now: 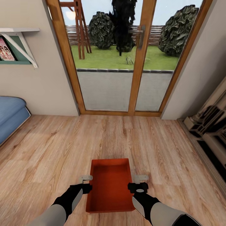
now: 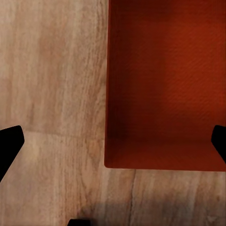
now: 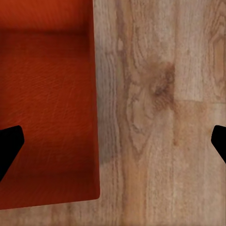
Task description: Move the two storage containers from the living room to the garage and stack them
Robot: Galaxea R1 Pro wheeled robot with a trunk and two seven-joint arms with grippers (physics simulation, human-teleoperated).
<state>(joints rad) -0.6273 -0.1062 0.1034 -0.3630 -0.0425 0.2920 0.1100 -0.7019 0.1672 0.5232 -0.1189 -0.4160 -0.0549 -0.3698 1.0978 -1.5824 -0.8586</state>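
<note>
While both spread-open grippers, left (image 1: 85,183) and right (image 1: 138,182), flank the orange-red bin (image 1: 110,185) at lower centre, you've lifted nothing; garage stacking remains.

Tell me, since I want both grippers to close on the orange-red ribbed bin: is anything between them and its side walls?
Nothing visible. The orange-red ribbed bin sits on the wood-plank floor, with the left gripper and right gripper open, each straddling a long side wall, one fingertip inside the bin.
</note>
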